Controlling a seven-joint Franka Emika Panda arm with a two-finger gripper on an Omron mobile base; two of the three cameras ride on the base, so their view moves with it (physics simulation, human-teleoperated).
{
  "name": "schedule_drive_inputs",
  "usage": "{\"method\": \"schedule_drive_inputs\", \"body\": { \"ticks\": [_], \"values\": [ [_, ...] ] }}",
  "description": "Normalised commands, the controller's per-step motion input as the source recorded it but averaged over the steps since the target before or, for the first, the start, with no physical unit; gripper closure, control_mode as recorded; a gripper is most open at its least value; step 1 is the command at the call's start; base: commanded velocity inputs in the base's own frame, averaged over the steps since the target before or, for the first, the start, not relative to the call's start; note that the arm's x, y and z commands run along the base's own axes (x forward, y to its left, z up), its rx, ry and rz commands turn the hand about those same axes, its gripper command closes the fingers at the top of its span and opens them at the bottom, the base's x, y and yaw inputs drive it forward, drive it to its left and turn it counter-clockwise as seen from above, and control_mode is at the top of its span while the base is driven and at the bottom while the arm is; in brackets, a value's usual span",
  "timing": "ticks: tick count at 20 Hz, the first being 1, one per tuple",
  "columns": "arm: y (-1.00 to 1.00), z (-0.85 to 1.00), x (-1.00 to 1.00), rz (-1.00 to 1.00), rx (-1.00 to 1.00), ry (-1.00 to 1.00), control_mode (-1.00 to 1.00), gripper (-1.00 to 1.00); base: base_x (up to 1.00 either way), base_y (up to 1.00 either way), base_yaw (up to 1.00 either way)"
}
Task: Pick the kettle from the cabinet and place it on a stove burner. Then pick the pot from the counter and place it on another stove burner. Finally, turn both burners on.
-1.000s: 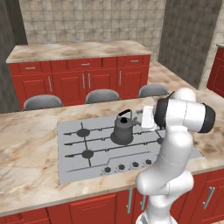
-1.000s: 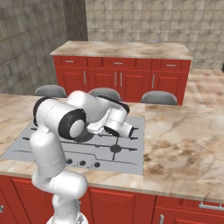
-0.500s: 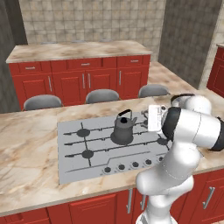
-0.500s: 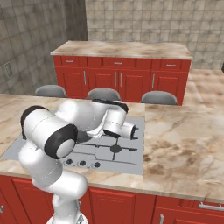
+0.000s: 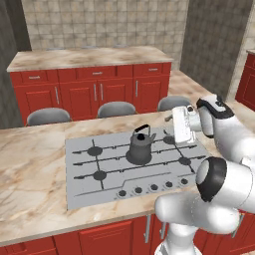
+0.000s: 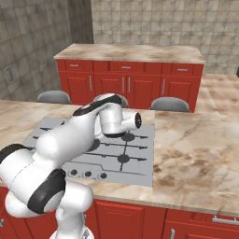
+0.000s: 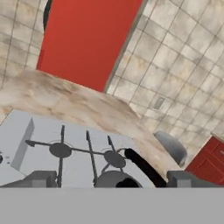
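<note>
left base view shows the kettle (image 5: 140, 144) seated on a middle burner of the cooktop (image 5: 79, 184); gripper (image 5: 182, 125) hangs spread and empty beside it. next, back clear without clipping the handle, then seek the pot.

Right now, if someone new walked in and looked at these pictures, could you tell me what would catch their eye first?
Probably the small dark grey kettle, standing upright on a burner near the middle of the grey cooktop, with nothing gripping it. Next comes the big white arm curling over the cooktop's right side, its open tool just right of the kettle and apart from it. Behind, red cabinets and three grey stools line the far side.
</note>
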Motion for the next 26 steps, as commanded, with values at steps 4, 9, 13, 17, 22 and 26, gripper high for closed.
{"method": "schedule_drive_inputs", "body": {
  "ticks": [4, 9, 13, 17, 22, 26],
  "values": [
    [0.08, 0.57, -0.42, 0.00, -0.26, -0.07, -1.00, -1.00, 0.00, 0.00, 0.00],
    [0.04, 0.50, -0.46, 0.04, -0.26, -0.11, -1.00, -1.00, 0.00, 0.00, 0.00],
    [0.04, 0.36, -0.43, 0.07, -0.26, -0.11, -1.00, -1.00, 0.00, 0.00, 0.00],
    [0.05, 0.28, -0.39, 0.10, -0.25, -0.12, -1.00, -1.00, 0.00, 0.00, 0.00],
    [0.06, 0.26, -0.37, 0.12, -0.25, -0.10, -1.00, -1.00, 0.00, 0.00, 0.00],
    [0.05, 0.24, -0.41, 0.13, -0.24, -0.10, -1.00, -1.00, 0.00, 0.00, 0.00]
  ]
}}
